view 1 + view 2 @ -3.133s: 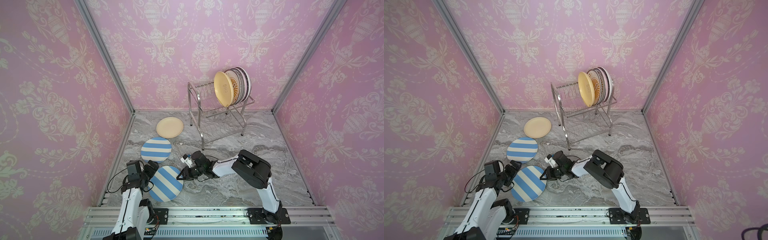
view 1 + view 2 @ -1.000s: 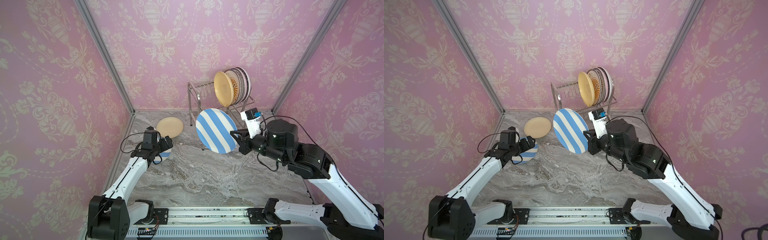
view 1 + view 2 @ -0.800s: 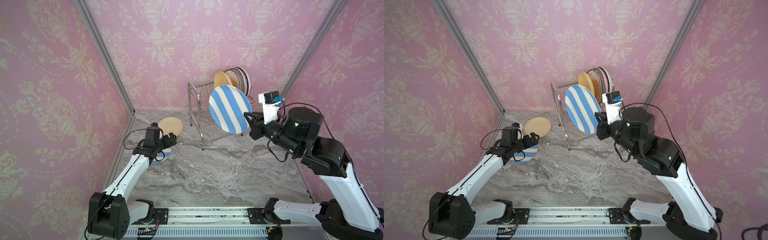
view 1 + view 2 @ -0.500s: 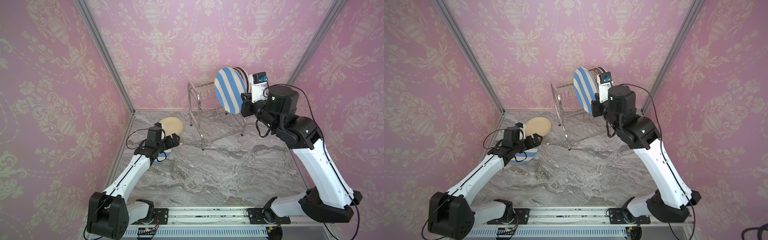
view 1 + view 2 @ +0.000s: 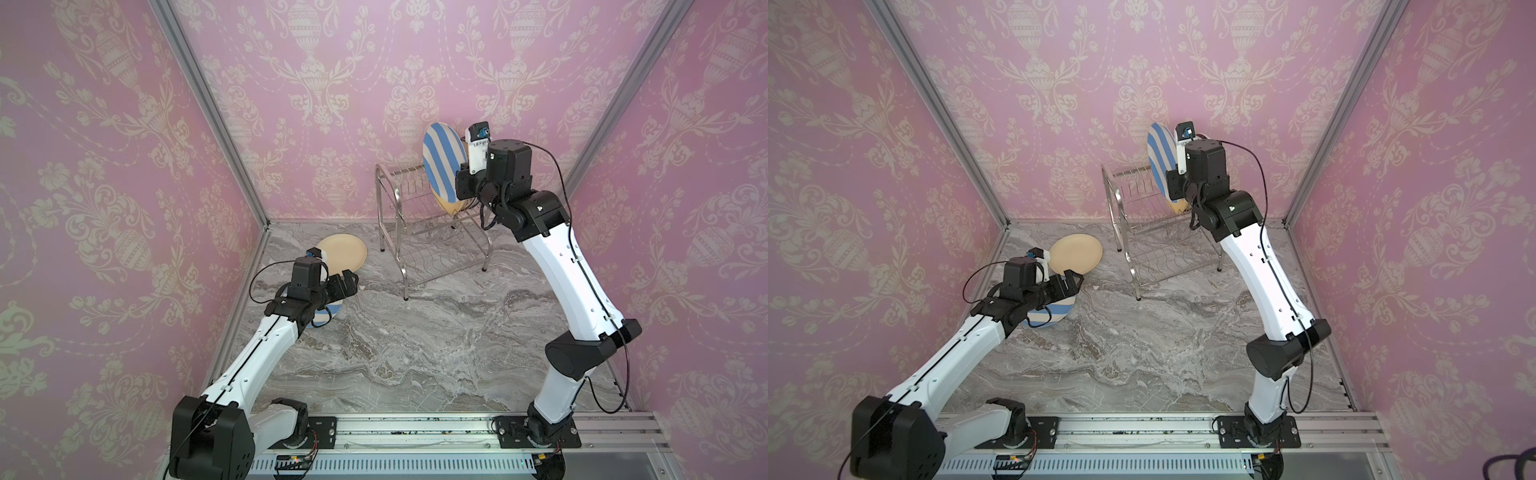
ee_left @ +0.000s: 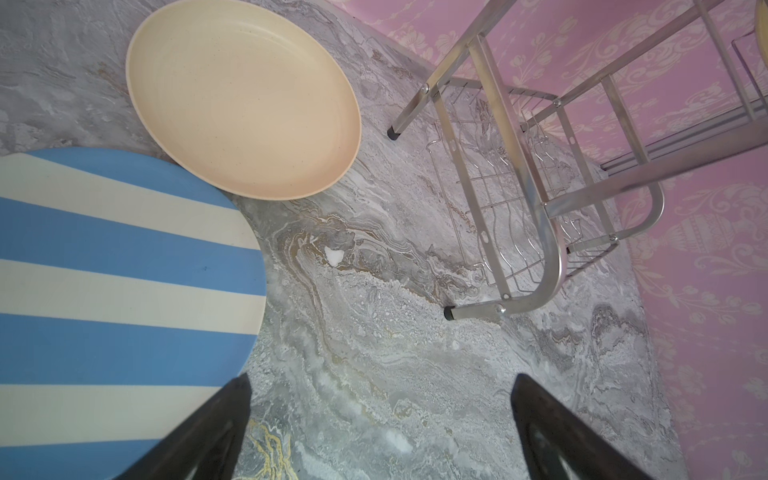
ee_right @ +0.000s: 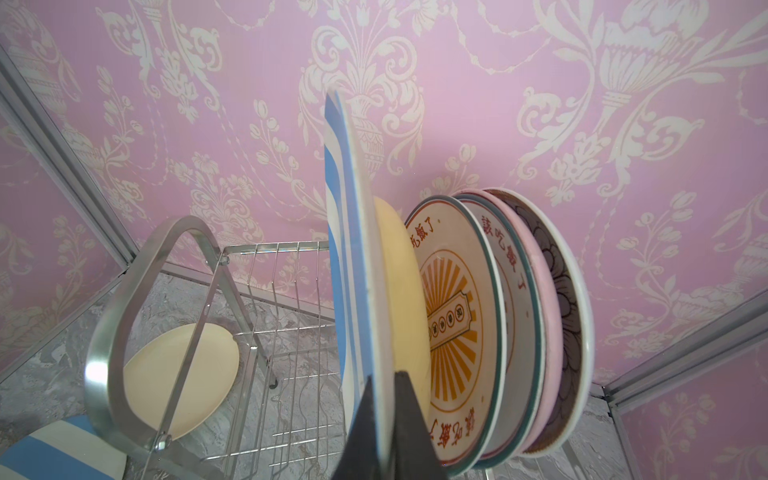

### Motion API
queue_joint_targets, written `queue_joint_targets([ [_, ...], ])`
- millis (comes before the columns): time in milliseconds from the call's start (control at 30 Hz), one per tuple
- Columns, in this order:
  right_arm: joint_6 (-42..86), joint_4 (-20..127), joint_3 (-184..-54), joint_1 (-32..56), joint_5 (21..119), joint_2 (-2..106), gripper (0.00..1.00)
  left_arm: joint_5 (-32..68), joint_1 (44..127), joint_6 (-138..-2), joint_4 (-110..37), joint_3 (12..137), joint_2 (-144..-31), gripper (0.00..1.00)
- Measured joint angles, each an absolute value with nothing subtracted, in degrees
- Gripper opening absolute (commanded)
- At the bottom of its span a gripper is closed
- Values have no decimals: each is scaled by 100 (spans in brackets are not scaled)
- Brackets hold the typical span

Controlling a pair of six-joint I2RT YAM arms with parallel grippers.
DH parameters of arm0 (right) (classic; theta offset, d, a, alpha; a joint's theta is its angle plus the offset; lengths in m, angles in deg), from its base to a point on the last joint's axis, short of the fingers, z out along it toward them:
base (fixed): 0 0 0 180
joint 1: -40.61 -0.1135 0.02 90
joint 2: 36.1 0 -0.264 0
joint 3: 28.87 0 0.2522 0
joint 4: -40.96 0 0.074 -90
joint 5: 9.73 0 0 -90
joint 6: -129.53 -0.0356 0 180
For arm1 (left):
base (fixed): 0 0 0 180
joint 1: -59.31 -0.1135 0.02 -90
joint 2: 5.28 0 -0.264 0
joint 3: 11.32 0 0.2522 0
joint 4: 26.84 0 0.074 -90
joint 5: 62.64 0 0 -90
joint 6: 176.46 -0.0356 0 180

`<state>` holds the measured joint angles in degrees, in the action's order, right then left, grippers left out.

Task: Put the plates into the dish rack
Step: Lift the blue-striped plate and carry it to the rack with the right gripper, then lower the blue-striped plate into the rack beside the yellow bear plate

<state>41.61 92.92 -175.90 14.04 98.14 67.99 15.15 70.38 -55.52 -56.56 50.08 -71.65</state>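
My right gripper [image 7: 384,380] is shut on the rim of a blue-and-white striped plate [image 7: 353,232], held upright over the dish rack's [image 5: 399,216] upper tier. It stands close beside a cream-yellow plate [image 7: 409,291] racked there with two sunburst plates [image 7: 457,307], a pink one [image 7: 540,291] and a dark petal one [image 7: 565,299]. A second striped plate [image 6: 116,282] and a cream-yellow plate [image 6: 241,99] lie flat on the table. My left gripper [image 6: 381,380] hangs open at that striped plate's edge, holding nothing.
The rack's lower tier [image 6: 507,232] of wavy wires stands bare. Pink patterned walls with metal corner posts [image 5: 216,124] close in the marble table [image 5: 415,340] on three sides. The rack's black feet [image 6: 449,312] rest near the left gripper.
The right arm has carried the striped plate up and back to the rack's upper tier, turning it edge-on beside the cream-yellow plate. The left gripper has risen and moved back and slightly rightward to the edge of the table's striped plate.
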Motion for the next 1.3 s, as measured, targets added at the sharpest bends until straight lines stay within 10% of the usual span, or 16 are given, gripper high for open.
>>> queue_joint_targets([
  [1300,4247,9139,-17776,1439,10074,7617,0,1636,7038,-5552,-5698,4748,-7161,99],
])
